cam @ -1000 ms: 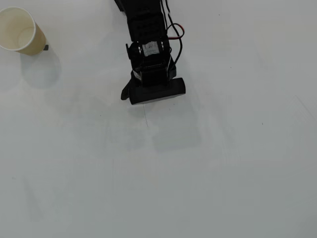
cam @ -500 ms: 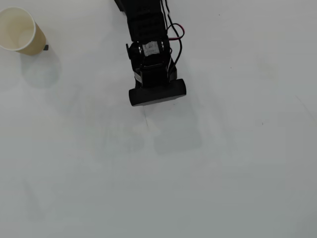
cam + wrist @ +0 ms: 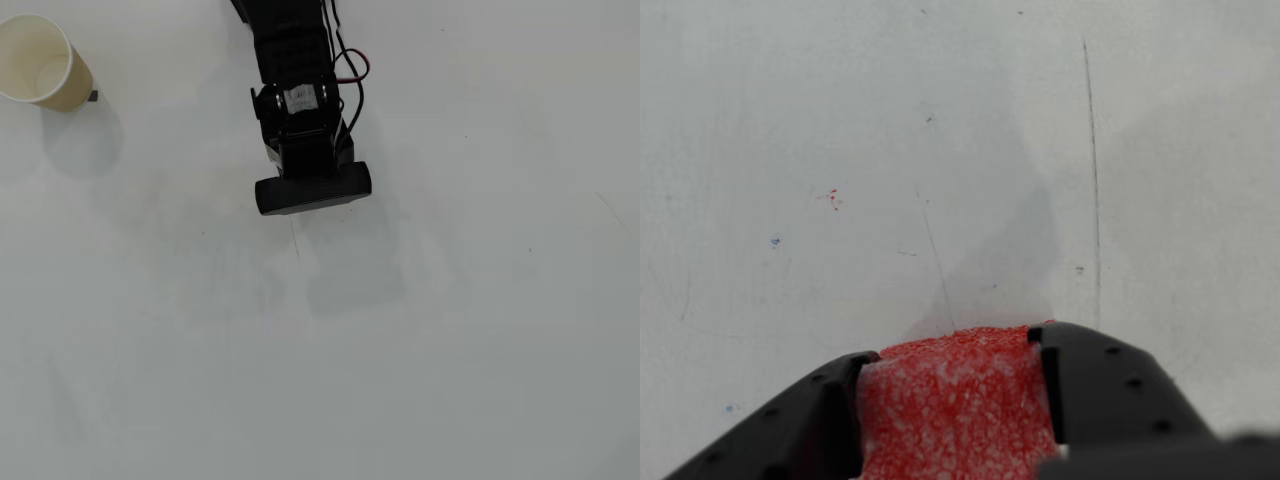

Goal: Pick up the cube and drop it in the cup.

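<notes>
In the wrist view the cube (image 3: 952, 408) is being clamped between the two fingers of the end effector (image 3: 952, 420), just above the white tabletop (image 3: 840, 150). Compared with a second ago, the side finger seen spread at the arm's left in the overhead view is no longer being shown, so the grasp is judged complete. Far off at the upper left, the cup (image 3: 38, 62) is being left waiting, well apart.

No legible text, labels or numbers anywhere.
</notes>
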### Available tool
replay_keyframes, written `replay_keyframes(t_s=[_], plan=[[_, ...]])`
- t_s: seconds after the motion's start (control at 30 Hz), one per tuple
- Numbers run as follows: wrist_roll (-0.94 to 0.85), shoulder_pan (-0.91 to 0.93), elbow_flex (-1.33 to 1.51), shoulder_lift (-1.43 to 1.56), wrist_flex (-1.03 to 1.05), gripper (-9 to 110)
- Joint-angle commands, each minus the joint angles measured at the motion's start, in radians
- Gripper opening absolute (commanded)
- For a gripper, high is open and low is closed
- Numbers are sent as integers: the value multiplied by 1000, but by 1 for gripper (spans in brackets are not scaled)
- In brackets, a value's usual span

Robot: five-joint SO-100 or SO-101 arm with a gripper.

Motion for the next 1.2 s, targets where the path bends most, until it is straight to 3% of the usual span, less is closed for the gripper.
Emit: replay_keyframes(t_s=[0.0,0.4,1.17], plan=[[17,8,-84,8,-35,6],[18,2,-54,26,-41,20],[18,15,63,63,-41,20]])
